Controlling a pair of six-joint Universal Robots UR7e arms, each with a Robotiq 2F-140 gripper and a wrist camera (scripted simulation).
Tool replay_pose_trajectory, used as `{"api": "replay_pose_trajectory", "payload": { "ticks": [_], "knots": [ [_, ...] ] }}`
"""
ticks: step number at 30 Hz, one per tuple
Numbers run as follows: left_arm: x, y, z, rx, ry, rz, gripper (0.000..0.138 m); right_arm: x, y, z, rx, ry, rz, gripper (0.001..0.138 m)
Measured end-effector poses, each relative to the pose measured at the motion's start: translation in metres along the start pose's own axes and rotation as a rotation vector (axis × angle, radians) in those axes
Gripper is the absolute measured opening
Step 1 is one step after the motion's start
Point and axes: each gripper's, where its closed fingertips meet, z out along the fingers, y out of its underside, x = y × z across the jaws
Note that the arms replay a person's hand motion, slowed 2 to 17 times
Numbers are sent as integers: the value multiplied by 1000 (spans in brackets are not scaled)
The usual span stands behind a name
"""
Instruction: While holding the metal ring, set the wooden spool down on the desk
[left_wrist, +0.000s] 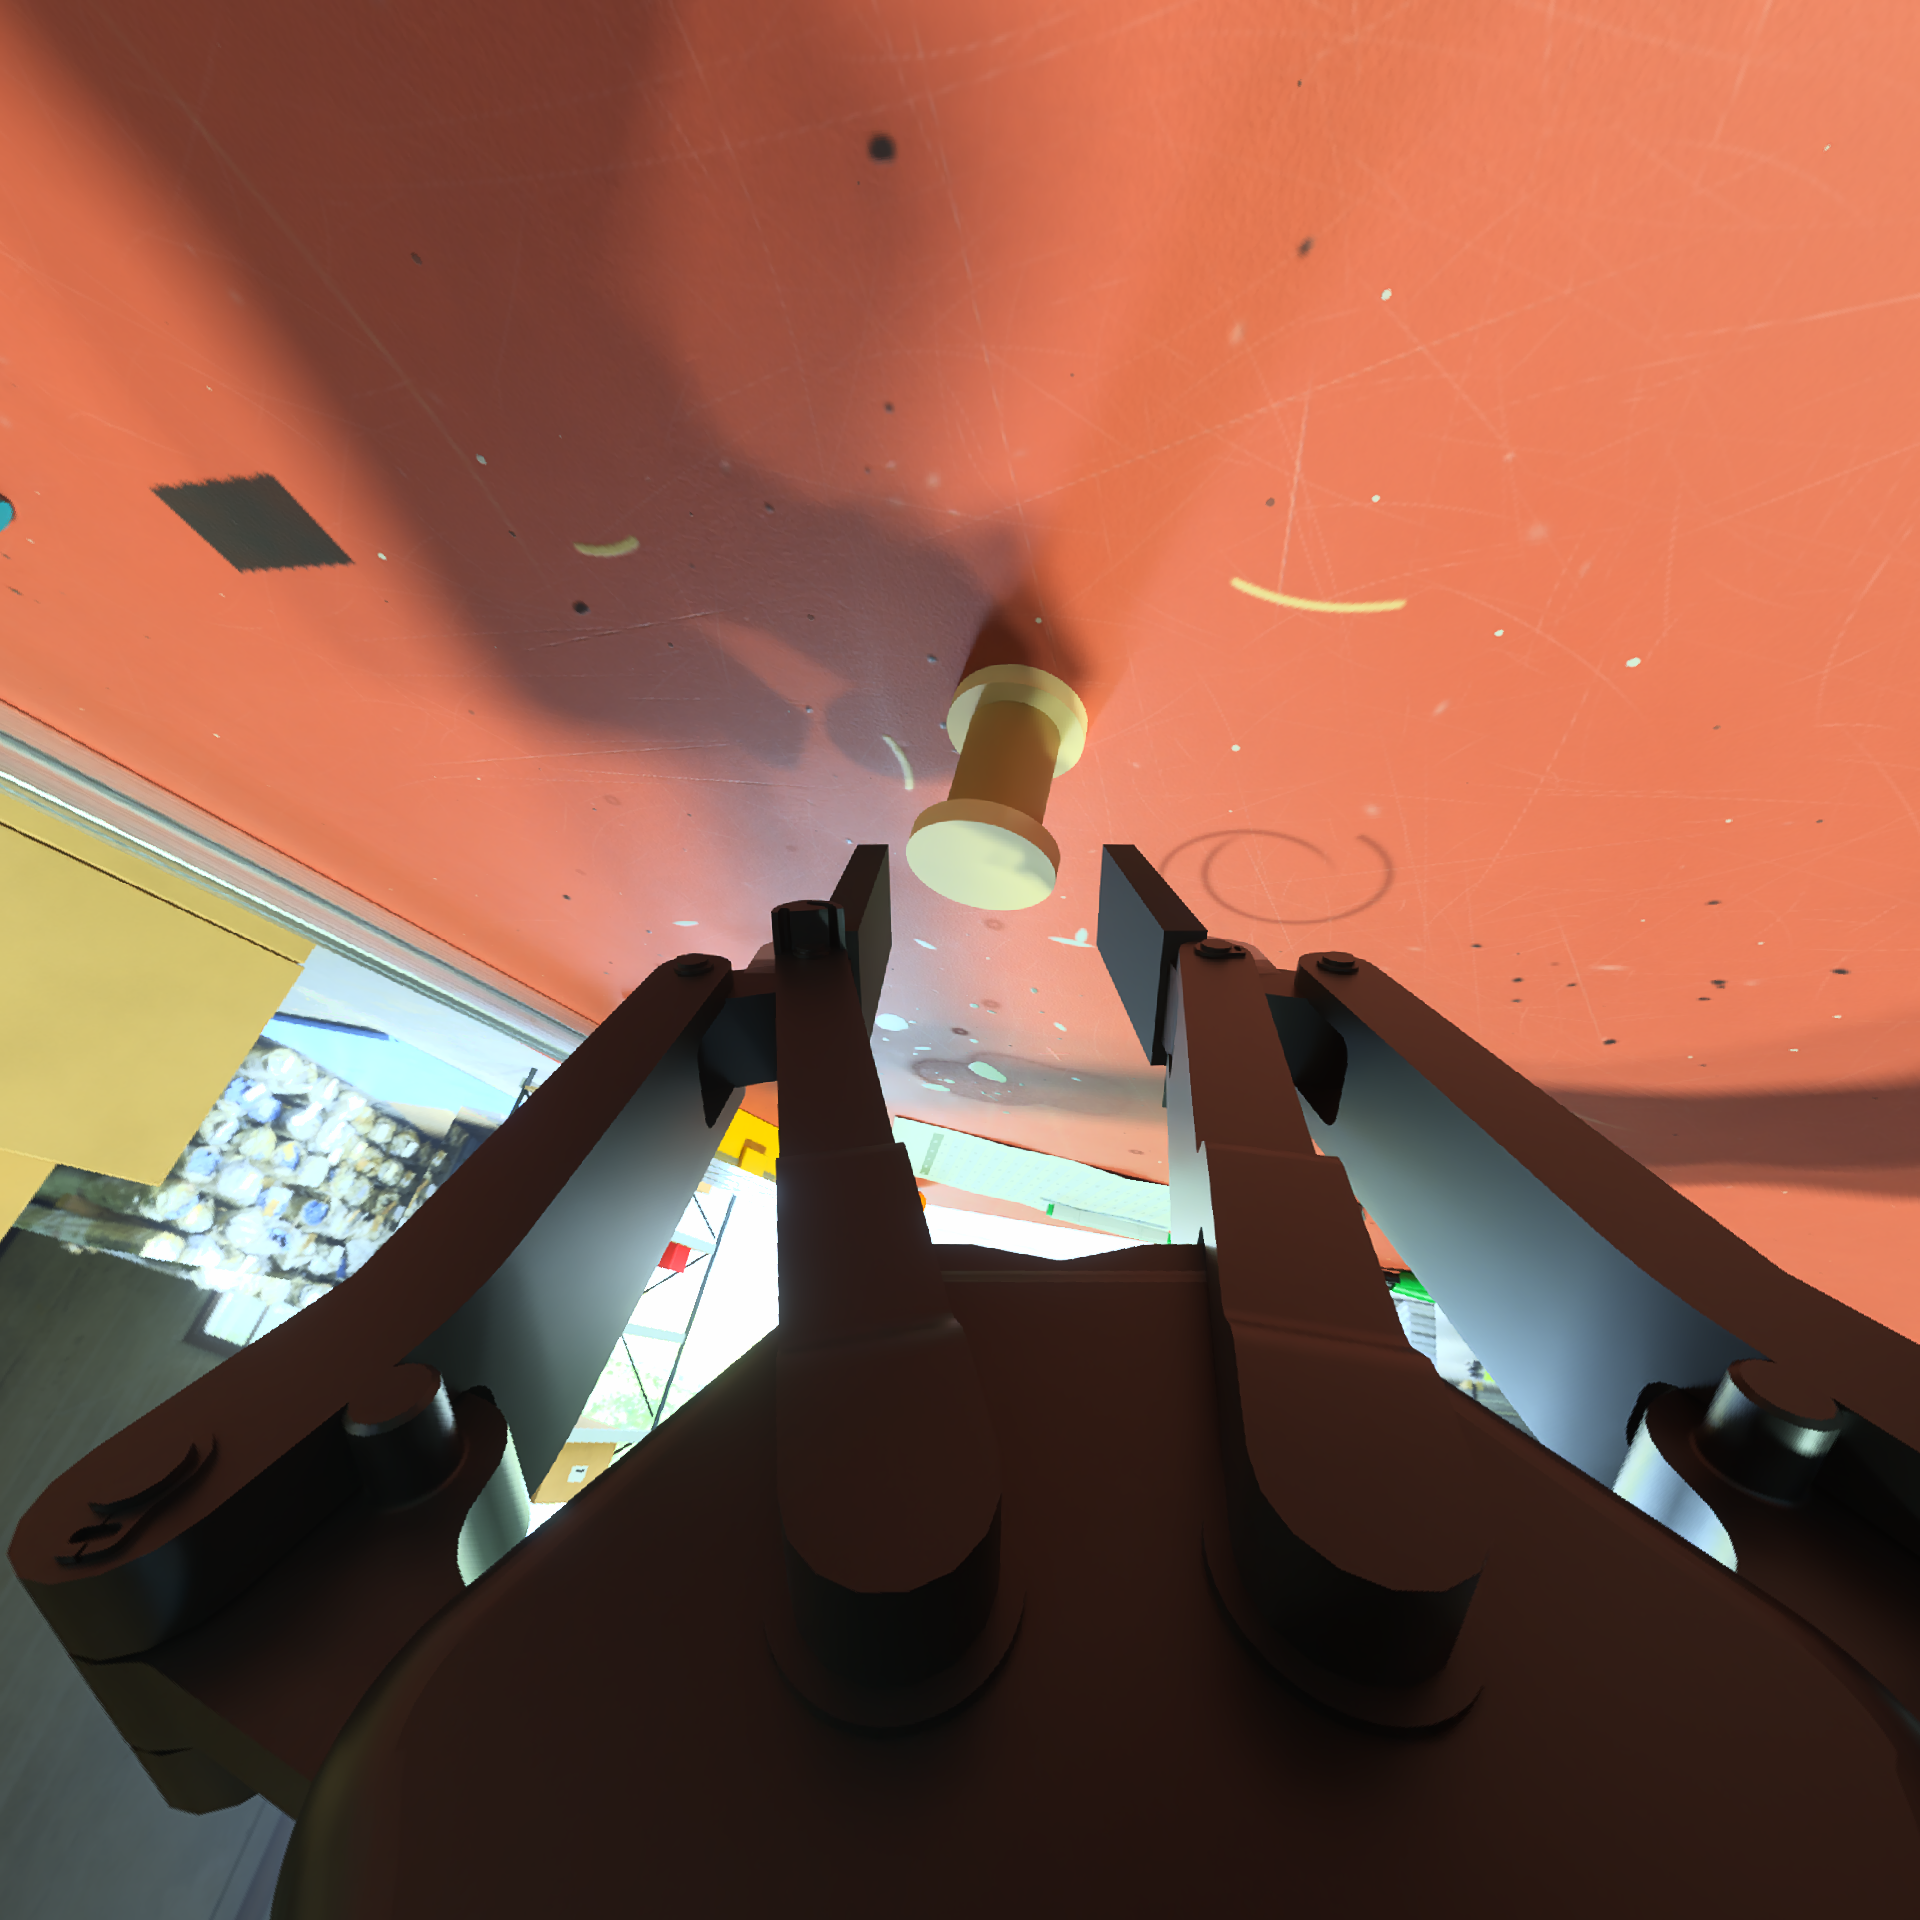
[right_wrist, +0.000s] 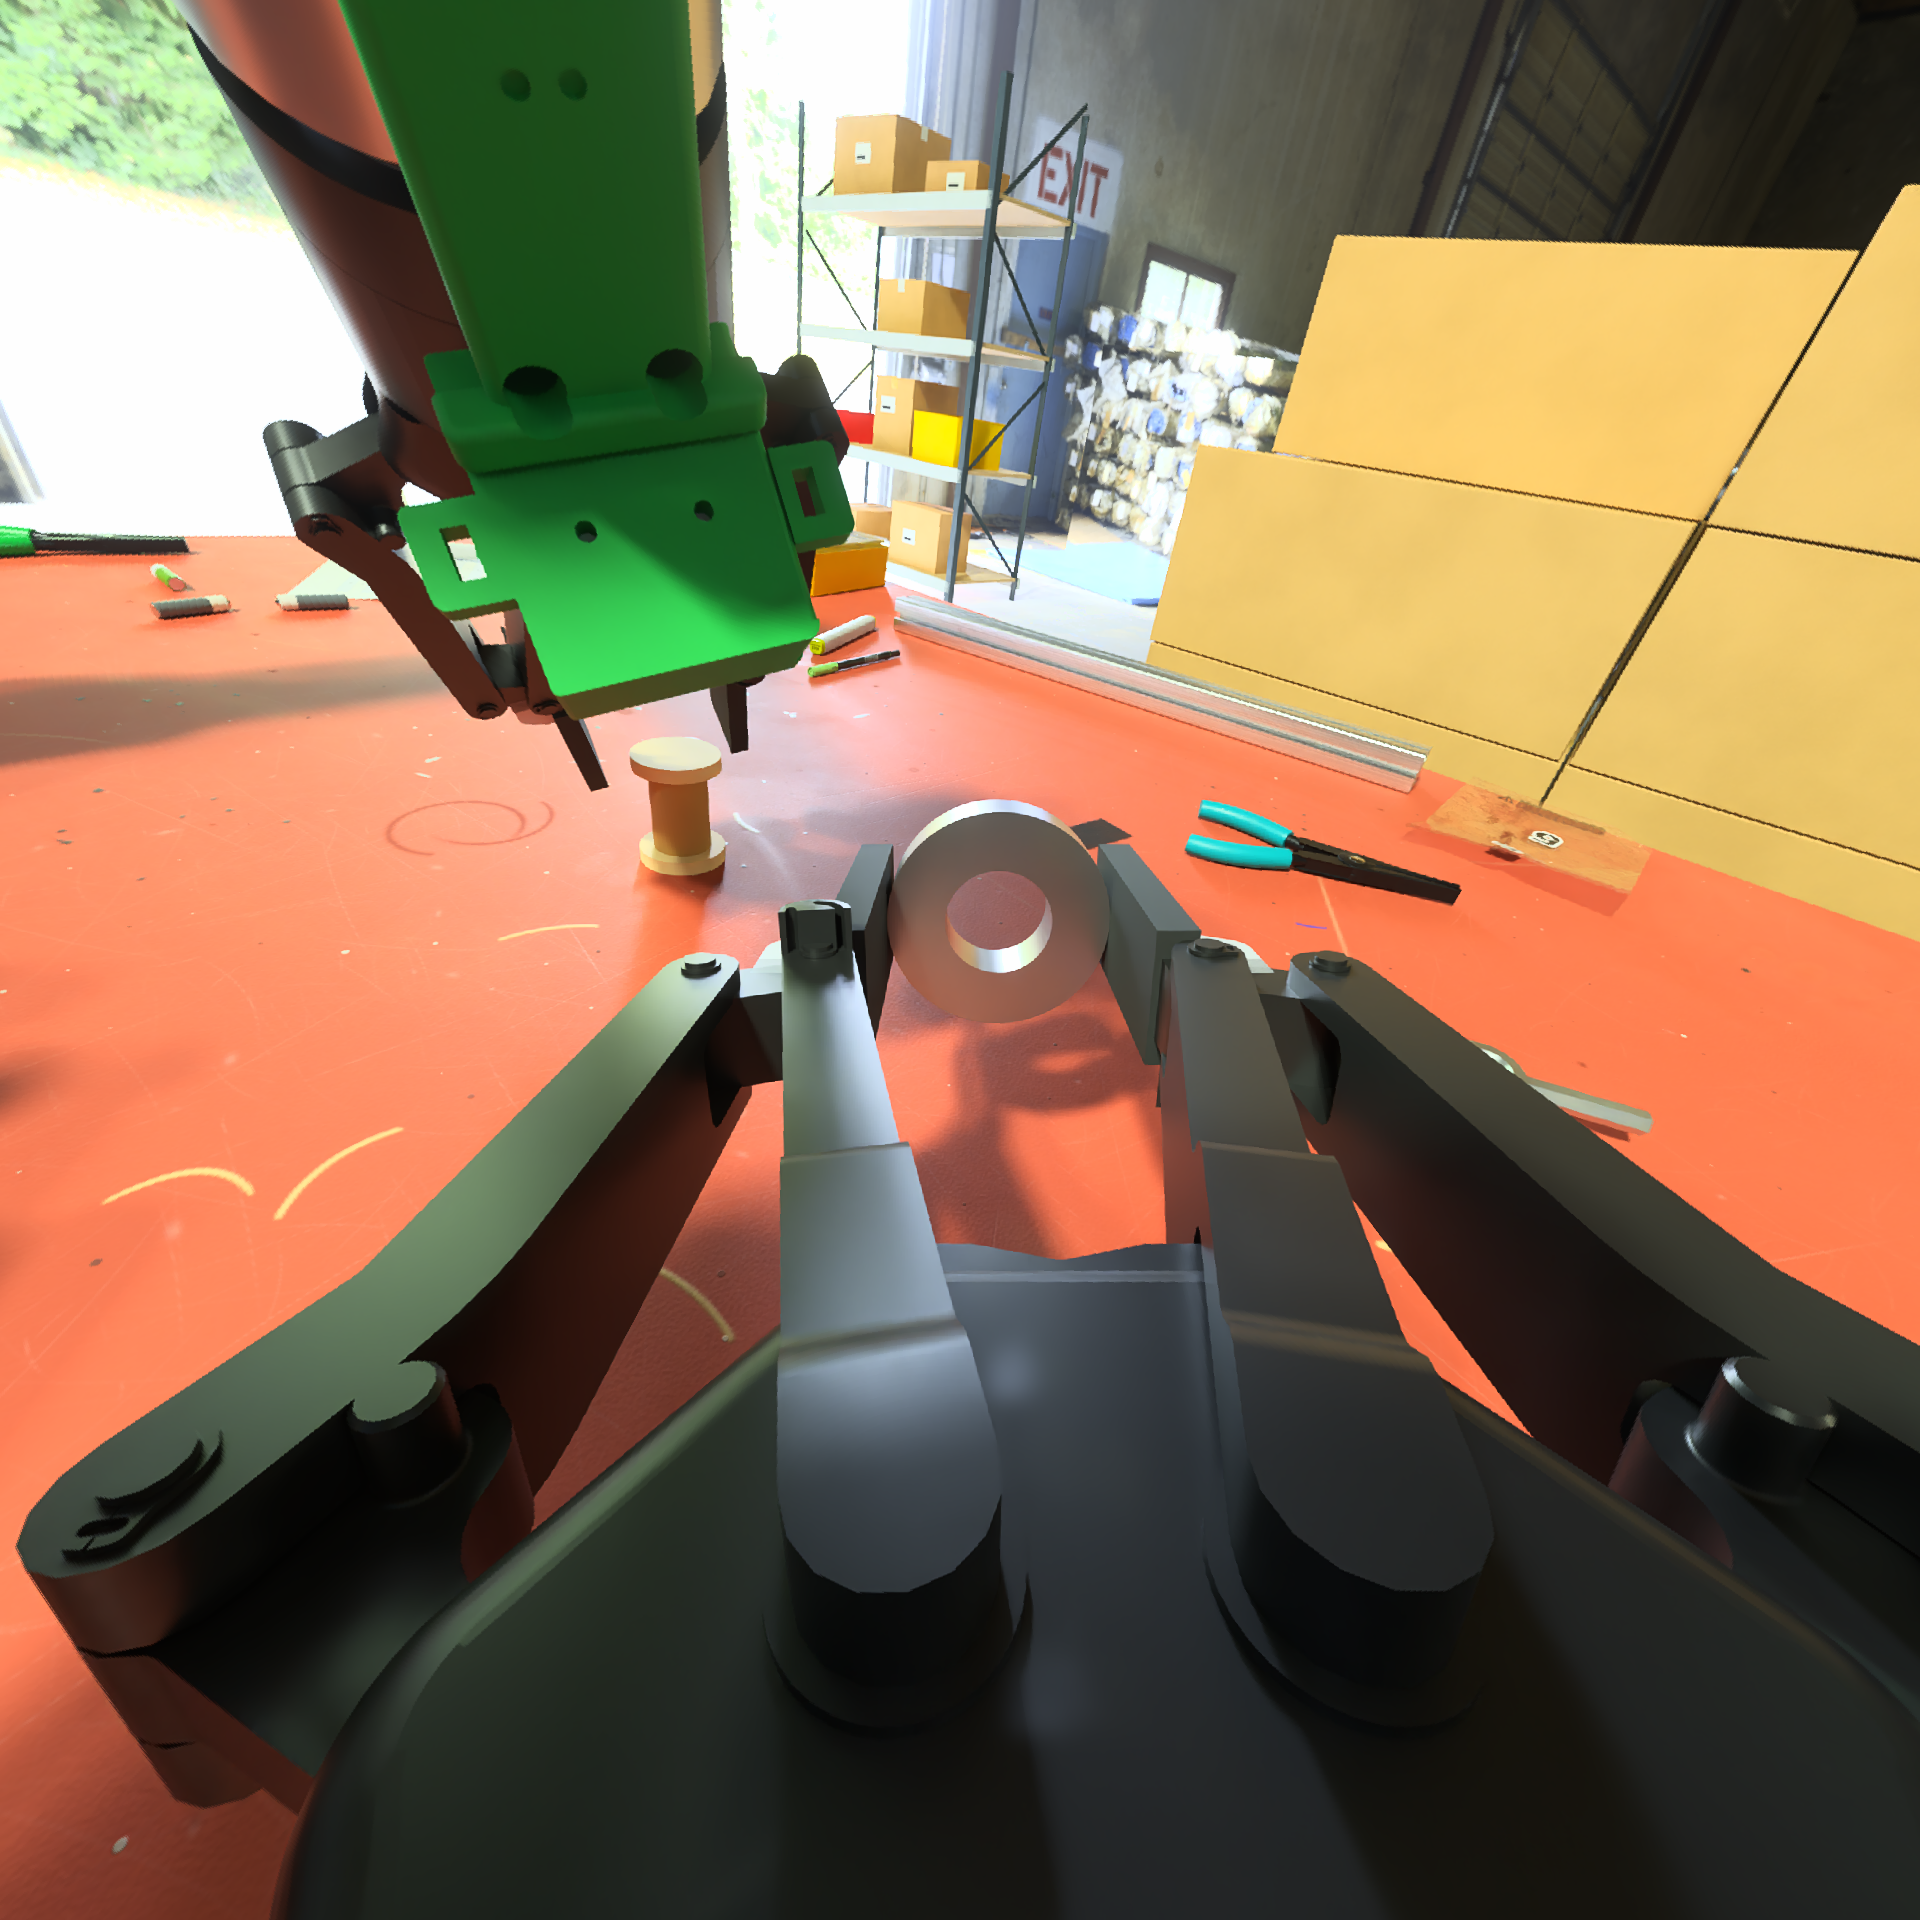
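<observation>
The wooden spool (right_wrist: 677, 807) stood upright on the orange desk (right_wrist: 312, 1039), its lower flange flat on the surface and its long axis vertical, so the placing itself looked already done. Close to it hung the left gripper (right_wrist: 665, 743), with its fingers apart and their tips just short of the top flange, not touching it as far as the right wrist view showed. In the left wrist view the same relation appeared: the spool (left_wrist: 997, 790) lay straight ahead of the open left gripper (left_wrist: 995, 883), just beyond the fingertips and almost on the line between them. I judged that the coming move for this arm was only a straight lift away along the spool's axis, because a sideways motion could knock the flange and tip the spool over. To the right of the spool and nearer to the camera, the metal ring (right_wrist: 997, 911) was clamped between the pads of the right gripper (right_wrist: 997, 914), lifted above the desk with its hole facing the camera. Farther right, teal-handled pliers (right_wrist: 1309, 847) lay on the desk, well apart from both things.
</observation>
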Motion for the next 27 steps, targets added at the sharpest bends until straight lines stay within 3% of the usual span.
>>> {"api": "replay_pose_trajectory", "payload": {
  "ticks": [15,27],
  "knots": [
    [6,12,-4,101,56,-59,55,0,0,0,2,-2,4,52],
    [-5,18,-28,384,102,-220,55,-1,0,0,4,-4,4,52]
  ]
}}
